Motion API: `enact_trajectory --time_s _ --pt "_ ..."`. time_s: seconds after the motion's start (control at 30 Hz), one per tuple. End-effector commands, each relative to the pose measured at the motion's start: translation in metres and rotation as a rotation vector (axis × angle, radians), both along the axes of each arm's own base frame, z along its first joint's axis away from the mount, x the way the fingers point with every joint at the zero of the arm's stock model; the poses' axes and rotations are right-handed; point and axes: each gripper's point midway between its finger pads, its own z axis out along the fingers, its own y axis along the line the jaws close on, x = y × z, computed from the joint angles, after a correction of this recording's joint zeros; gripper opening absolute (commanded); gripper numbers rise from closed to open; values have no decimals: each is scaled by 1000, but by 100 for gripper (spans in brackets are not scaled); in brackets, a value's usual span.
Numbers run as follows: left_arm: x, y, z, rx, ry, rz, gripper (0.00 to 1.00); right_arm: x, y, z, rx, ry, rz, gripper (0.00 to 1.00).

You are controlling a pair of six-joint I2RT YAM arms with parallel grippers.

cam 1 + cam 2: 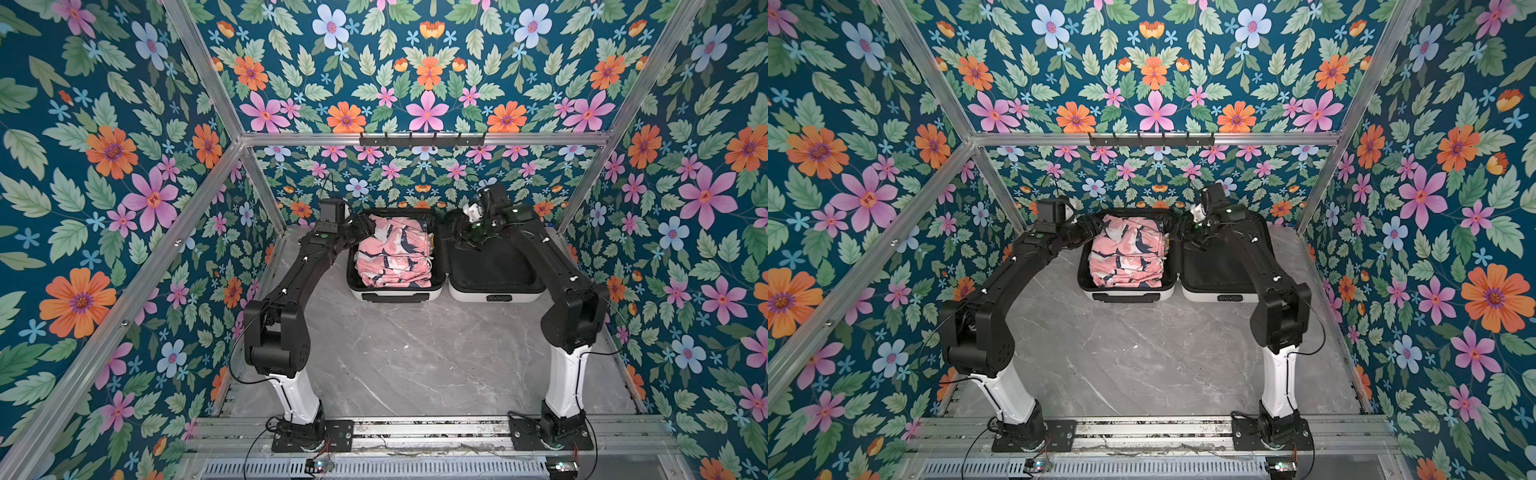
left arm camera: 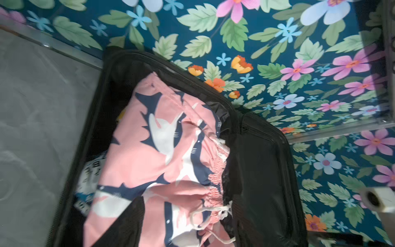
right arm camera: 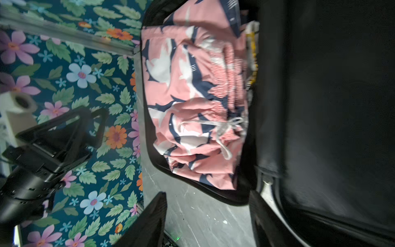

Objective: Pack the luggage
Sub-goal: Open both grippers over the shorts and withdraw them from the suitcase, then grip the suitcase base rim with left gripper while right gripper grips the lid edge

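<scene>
Top views both showed the suitcase [image 1: 435, 294] lying open and flat at the far end of the table [image 1: 395, 365], against the flowered wall [image 1: 415, 174] and between the two arms. Pink shorts [image 1: 392, 257] with a shark print filled its left half, folded to sit inside the rim. I judged that a sensible fit, since the other half could then swing over them. The right half held only black lining [image 1: 494, 262].

The left gripper [image 3: 89, 126] hovered at the far left corner of the suitcase, fingers spread and nothing between them. The right gripper [image 3: 206, 198] hung over the far end of the empty half, its jaws also wide apart and empty. No loose clothes showed on the table, so both probably stood parted to be free for the closing.

From above, the white shell, the handle [image 1: 395, 297] and the lock [image 1: 496, 298] were plain, but the shorts hid what lay beneath. The left wrist view caught a black-and-white printed piece [image 2: 89, 171] tucked under them, and the drawstring [image 2: 213, 210]. The right wrist view showed a yellow-edged item [image 3: 252, 53] beside the waistband — and the left gripper side-on, which neither overhead view made clear.
</scene>
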Motion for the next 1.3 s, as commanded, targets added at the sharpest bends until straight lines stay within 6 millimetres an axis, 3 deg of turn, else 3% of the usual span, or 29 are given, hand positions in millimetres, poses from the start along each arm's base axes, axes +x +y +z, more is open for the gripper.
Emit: enact_trajectory --time_s 0.0,0.1,0.23,0.3,0.4,0.67,0.9,1.07,1.27 --pt "-29 42 -40 147 151 97 67 -5 -55 -1 -73 -6 -102 64" --pt "-50 65 -75 191 247 148 63 -10 -131 -14 -168 50 -293 64" --pt "-71 75 -120 222 343 162 61 -24 -219 -35 -262 90 -536 64" --pt "-75 76 -136 227 378 158 60 -30 -250 -47 -290 114 -612 64" --pt "-73 76 -149 236 402 151 59 -31 -275 -67 -316 156 -639 64" --pt "-54 72 -169 258 423 111 51 -12 -301 -105 -347 242 -601 63" --pt "-45 70 -187 274 463 84 32 9 -302 -133 -342 281 -540 57" --pt "-47 71 -196 277 487 72 16 13 -294 -150 -304 293 -497 43" --pt "-53 72 -206 286 517 60 0 19 -279 -147 -229 240 -454 10"
